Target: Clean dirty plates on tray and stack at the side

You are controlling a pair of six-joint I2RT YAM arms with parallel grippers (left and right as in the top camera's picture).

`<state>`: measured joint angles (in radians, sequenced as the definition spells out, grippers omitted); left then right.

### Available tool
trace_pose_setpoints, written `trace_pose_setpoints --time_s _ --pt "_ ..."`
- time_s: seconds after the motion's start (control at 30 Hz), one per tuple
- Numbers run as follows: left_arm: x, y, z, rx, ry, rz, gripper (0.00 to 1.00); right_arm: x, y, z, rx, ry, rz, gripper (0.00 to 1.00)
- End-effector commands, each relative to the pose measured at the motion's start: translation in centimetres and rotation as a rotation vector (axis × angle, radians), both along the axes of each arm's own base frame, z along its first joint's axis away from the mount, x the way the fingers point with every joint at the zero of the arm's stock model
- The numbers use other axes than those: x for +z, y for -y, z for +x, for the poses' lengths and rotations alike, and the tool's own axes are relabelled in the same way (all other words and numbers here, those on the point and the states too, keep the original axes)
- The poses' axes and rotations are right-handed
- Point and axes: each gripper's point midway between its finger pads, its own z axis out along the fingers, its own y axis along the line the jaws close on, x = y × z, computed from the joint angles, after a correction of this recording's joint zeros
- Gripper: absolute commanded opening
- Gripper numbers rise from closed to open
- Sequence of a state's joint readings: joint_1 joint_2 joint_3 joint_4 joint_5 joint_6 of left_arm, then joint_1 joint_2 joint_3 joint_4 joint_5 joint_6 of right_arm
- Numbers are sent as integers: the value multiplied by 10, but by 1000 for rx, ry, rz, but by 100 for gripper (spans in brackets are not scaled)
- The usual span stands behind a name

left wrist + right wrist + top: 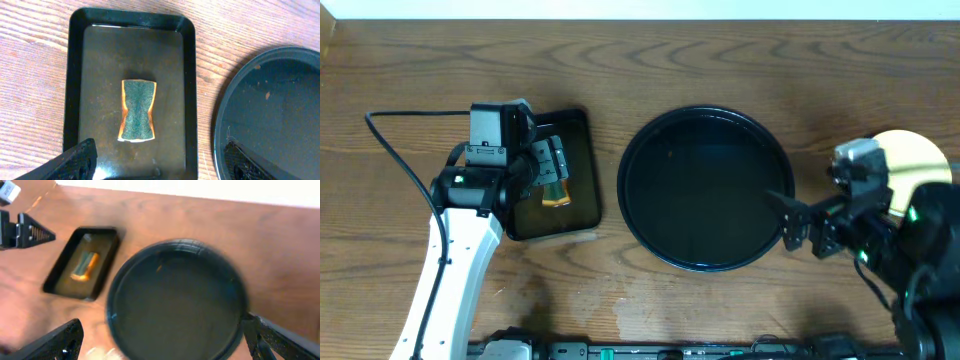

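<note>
At the far right of the table (410, 70), a pale yellow plate (915, 155) lies flat, off the round tray and just past its right side. The right arm (930, 230) covers the plate's lower part, and I cannot tell whether other plates lie under it. The round tray (700, 190) sits at the middle of the table, glossy and black with a raised rim. The left wrist view shows a few small orange specks on its floor.

The right gripper (162, 321) hangs above the table by the tray's right rim, pointing toward the tray. Its fingers are spread wide and grip nothing. The right wrist view is blurred.

To the left of the round tray, with a strip of bare wood between them, lies a rectangular black tray (72, 75) with a wet-looking brownish floor. A sponge (137, 111) rests near its middle, green scouring face up, with orange-yellow edges and a pinched waist. The left gripper (160, 147) hovers over this tray, its fingers wide apart and clear of the sponge.
</note>
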<state>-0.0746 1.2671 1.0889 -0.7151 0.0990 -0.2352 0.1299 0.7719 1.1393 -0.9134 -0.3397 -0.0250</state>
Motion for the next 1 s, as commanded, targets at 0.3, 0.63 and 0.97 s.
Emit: trace_pose_setpoints --time_s 0.3,0.63,0.97 --pt "5 -2 2 4 11 2 82 -106 17 -20 -18 309 -130 99" --pt "5 -2 2 4 11 2 82 -145 8 -4 6 545 -84 99" --pt "5 -1 2 3 11 2 82 -155 2 -2 41 565 -70 99"
